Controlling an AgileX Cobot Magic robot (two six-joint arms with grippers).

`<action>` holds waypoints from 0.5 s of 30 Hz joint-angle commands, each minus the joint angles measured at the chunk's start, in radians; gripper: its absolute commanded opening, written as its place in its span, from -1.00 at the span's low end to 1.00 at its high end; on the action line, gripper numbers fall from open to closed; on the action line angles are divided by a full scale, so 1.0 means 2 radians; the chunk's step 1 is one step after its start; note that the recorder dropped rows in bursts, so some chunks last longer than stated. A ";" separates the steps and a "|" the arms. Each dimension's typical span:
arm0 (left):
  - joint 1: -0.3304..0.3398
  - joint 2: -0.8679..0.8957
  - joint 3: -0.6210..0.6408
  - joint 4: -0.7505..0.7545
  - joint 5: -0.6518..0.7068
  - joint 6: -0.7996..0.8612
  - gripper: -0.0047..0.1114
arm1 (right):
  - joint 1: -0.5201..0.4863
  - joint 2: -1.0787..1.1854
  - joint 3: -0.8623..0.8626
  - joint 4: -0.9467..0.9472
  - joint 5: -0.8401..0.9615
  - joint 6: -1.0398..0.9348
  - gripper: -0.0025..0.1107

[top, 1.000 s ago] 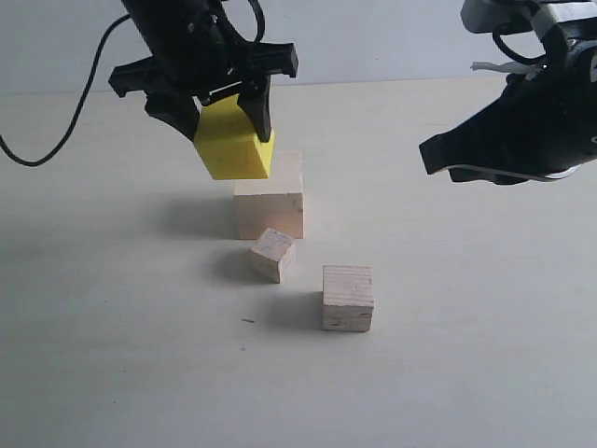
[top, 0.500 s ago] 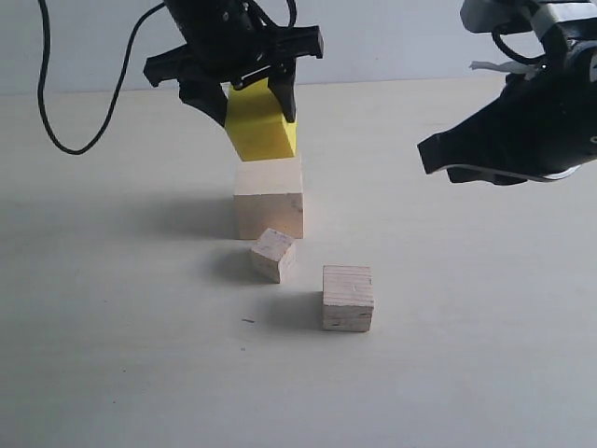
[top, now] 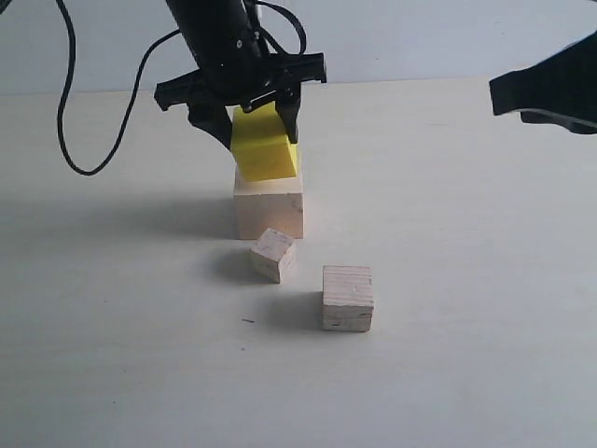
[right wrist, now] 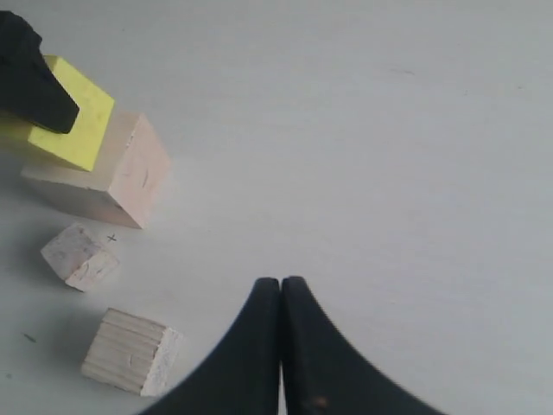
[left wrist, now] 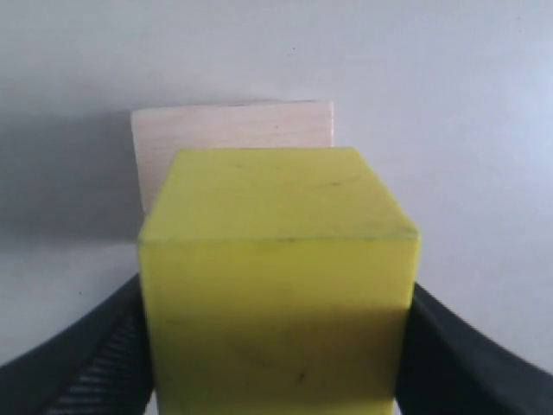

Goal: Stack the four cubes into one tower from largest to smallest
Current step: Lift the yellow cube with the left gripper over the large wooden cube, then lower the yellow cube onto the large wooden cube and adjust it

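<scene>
Exterior view has the left claw [top: 256, 126] hanging from above at the back of the worktop [top: 466, 280]. Its 2 black fingers [top: 216, 119] are spread wide and pressed against opposite sides of the yellow cube [top: 266, 154], which it holds. The yellow cube is directly over the largest pale wood cube [top: 269, 213], turned slightly so that their edges do not line up. Its underside is level with the wood cube's top face, but whether the 2 touch cannot be told.

Left wrist view shows the same grip. The yellow cube fills the middle with a dark finger at each side, and a strip of the pale wood cube's top shows beyond it.

The largest pale wood cube stands flat on the worktop. Just in front of it, near its front face but apart from it, lies the smallest cube [top: 273, 255], turned at an angle to the others. The layered-grain cube [top: 348, 299] stands further forward and to the right, apart from the smallest cube, with its striped face toward the camera. All 3 wooden cubes cast soft shadows to the left.

Right wrist view shows the right claw [right wrist: 281, 290] with its fingers pressed together tip to tip and nothing between them. It is in the air at the right edge of the exterior view, well apart from every cube. A black cable [top: 65, 112] loops behind the left arm.
</scene>
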 commanded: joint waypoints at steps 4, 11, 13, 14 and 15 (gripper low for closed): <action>0.000 0.020 -0.052 0.012 -0.001 -0.005 -0.92 | 0.001 -0.026 -0.003 0.026 0.015 -0.005 -0.96; 0.000 0.030 -0.059 0.009 -0.001 -0.003 -0.92 | 0.001 -0.026 -0.003 0.026 0.016 -0.005 -0.96; 0.000 0.022 -0.059 0.008 -0.001 -0.002 -0.92 | 0.001 -0.026 -0.003 0.026 0.016 -0.005 -0.96; 0.000 0.018 -0.059 0.008 -0.001 -0.001 -0.92 | 0.001 -0.026 -0.003 0.026 0.016 -0.005 -0.96; 0.000 0.012 -0.059 0.008 -0.001 -0.001 -0.92 | 0.001 -0.026 -0.003 0.026 0.016 -0.005 -0.96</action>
